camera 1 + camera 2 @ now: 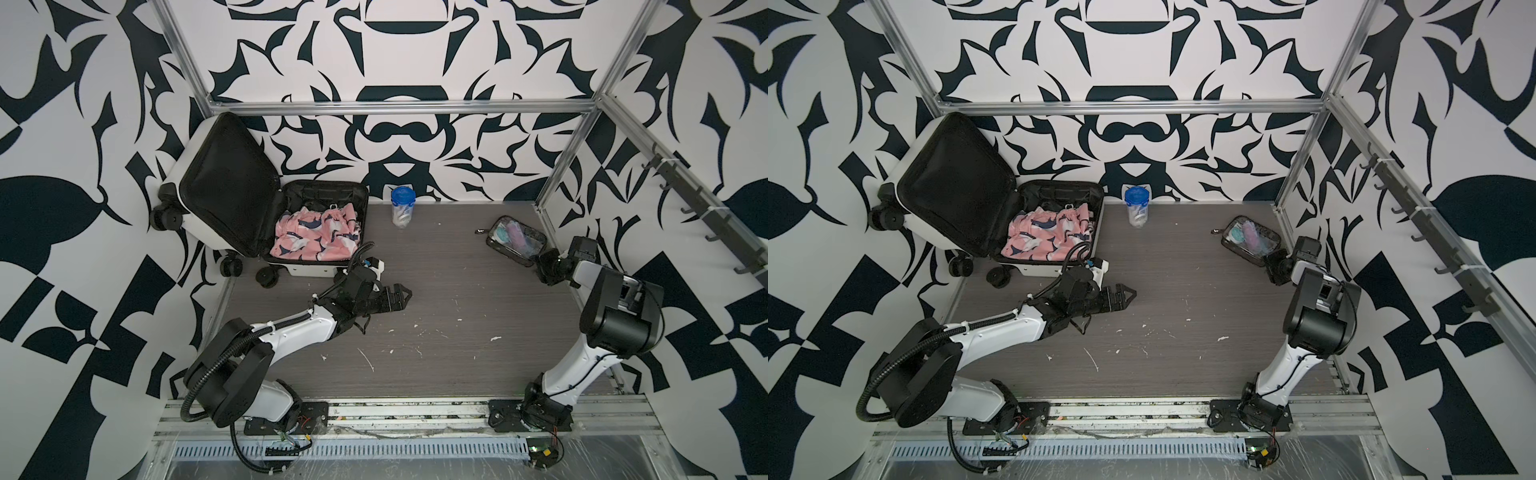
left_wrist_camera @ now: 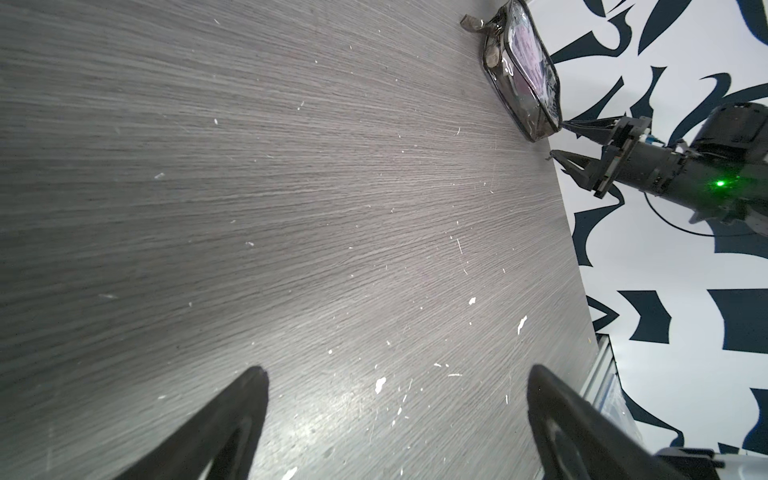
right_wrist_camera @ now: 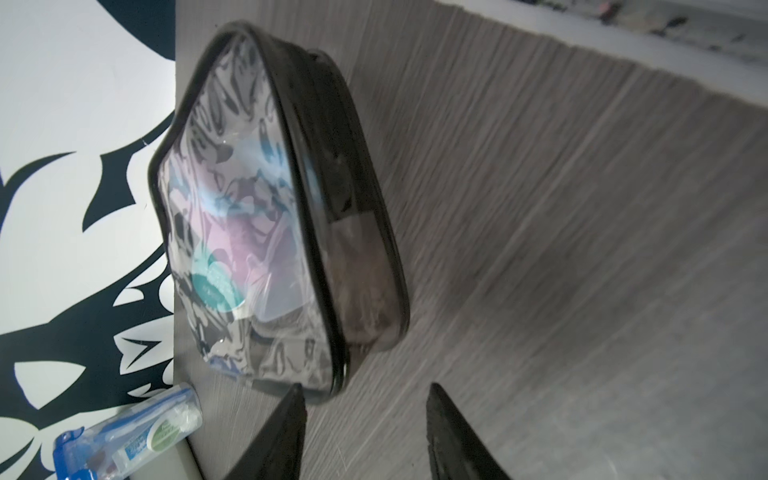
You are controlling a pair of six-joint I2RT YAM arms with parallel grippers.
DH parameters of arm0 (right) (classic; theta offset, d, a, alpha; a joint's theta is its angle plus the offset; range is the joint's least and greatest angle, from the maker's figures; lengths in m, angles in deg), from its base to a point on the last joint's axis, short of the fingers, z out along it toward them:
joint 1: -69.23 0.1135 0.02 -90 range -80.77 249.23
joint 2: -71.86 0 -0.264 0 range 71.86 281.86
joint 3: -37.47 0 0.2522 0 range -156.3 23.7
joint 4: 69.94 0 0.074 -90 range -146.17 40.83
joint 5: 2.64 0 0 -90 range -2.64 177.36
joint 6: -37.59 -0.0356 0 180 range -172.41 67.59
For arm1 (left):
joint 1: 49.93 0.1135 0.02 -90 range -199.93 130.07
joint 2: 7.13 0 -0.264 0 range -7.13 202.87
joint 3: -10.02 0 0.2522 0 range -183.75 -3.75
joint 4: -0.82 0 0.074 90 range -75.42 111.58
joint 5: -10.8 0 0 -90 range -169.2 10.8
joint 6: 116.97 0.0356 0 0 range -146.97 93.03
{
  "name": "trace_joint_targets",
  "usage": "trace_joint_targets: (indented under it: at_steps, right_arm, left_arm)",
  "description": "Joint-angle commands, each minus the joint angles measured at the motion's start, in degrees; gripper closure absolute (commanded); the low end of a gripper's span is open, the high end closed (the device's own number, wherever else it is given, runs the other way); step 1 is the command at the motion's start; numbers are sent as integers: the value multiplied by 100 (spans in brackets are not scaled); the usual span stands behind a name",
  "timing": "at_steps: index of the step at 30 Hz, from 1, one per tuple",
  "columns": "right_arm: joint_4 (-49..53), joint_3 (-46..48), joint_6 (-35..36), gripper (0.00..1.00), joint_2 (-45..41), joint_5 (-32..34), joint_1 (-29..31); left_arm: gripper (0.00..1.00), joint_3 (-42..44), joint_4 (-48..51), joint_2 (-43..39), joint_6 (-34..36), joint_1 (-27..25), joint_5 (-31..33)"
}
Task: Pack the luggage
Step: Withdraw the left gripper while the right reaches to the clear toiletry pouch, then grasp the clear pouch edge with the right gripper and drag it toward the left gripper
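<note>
The luggage (image 1: 224, 183) (image 1: 951, 178) is a small white suitcase lying open at the back left, its black-lined lid leaning on the wall. A pink patterned garment (image 1: 316, 237) (image 1: 1046, 237) fills its lower half. My left gripper (image 1: 405, 297) (image 1: 1129, 296) (image 2: 395, 372) hovers open and empty over the bare table, in front of the luggage. My right gripper (image 1: 540, 266) (image 1: 1273, 262) (image 3: 365, 390) sits at the near corner of a clear black-trimmed pouch (image 1: 517, 241) (image 1: 1250, 239) (image 2: 523, 75) (image 3: 257, 216). Its jaws are apart with only table between them, and one fingertip (image 3: 297, 392) meets the pouch's edge.
A clear jar with a blue lid (image 1: 402, 206) (image 1: 1136, 206) (image 3: 124, 436) stands by the back wall, right of the luggage. A rail of black hooks (image 1: 706, 224) runs along the right wall. The pouch lies close to the table's right edge (image 2: 577, 249).
</note>
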Motion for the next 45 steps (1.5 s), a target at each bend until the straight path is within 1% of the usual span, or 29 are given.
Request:
trace_joint_targets:
  at_steps: [1, 5, 12, 15, 19, 26, 28, 31, 32, 36, 39, 45]
  right_arm:
    - [-510, -244, -295, 52, 57, 41, -13]
    - [-855, -173, -471, 53, 138, 9, -14]
    - [-1357, -108, -681, 57, 269, -94, -6]
    - [-1377, -199, -752, 63, 424, -132, -5]
    - [-1503, -231, -843, 68, 600, -148, -4]
    - [-1614, -328, -905, 85, 802, -220, 42]
    - [-1627, -310, -886, 91, 780, -236, 62]
    - [-1623, -231, -833, 99, 652, -315, 129]
    - [-1597, -162, -803, 100, 566, -332, 158]
    - [-1482, 241, -689, 100, 126, -331, 338]
    - [-1462, 709, -621, 100, -312, -279, 564]
    - [-1391, 1717, -480, 100, -1221, -52, 1294]
  left_arm:
    - [1, 83, -83, -67, 24, 25, -62]
    - [1, 75, -45, -93, 37, 34, -58]
    - [1, 64, 10, -159, 16, 32, -27]
    - [1, 66, 34, -199, 7, 34, -2]
    - [1, 70, 85, -251, -2, 34, 32]
    - [1, 69, 180, -314, -2, 34, 100]
    - [1, 60, 185, -314, -20, 34, 122]
    - [1, 15, 211, -305, -20, 39, 131]
    - [1, -11, 230, -284, -13, 49, 127]
    - [1, -168, 371, -200, -2, 201, -21]
    - [1, -295, 517, -166, 30, 312, -101]
    - [1, -568, 851, -147, 137, 442, -290]
